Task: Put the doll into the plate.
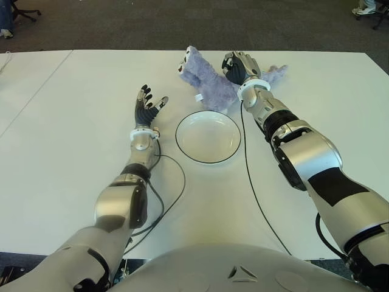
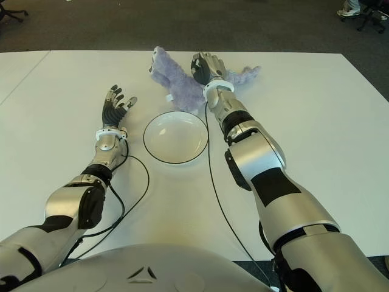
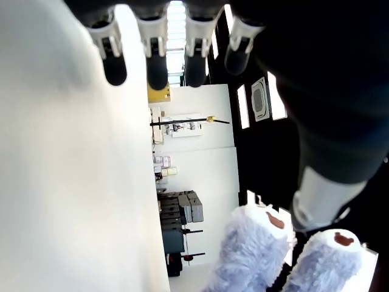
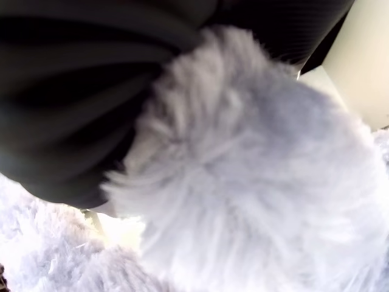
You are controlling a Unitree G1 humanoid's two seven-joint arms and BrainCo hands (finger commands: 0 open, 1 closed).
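A fluffy pale-purple doll [image 1: 203, 79] lies on the white table [image 1: 73, 152] just behind the plate. The plate [image 1: 208, 136] is white with a dark rim and holds nothing. My right hand [image 1: 239, 67] is curled down on the doll's middle, and its wrist view is filled by the doll's fur [image 4: 255, 182] pressed against the dark fingers [image 4: 79, 97]. Left of the plate, my left hand [image 1: 146, 106] shows with its fingers [image 3: 157, 58] spread and nothing in it; the doll's two feet [image 3: 267, 255] appear far off in its wrist view.
A black cable [image 1: 255, 188] runs from my right wrist toward the table's front edge, passing right of the plate. Another cable [image 1: 170, 194] loops beside my left forearm. Dark carpet [image 1: 182, 24] lies beyond the table's far edge.
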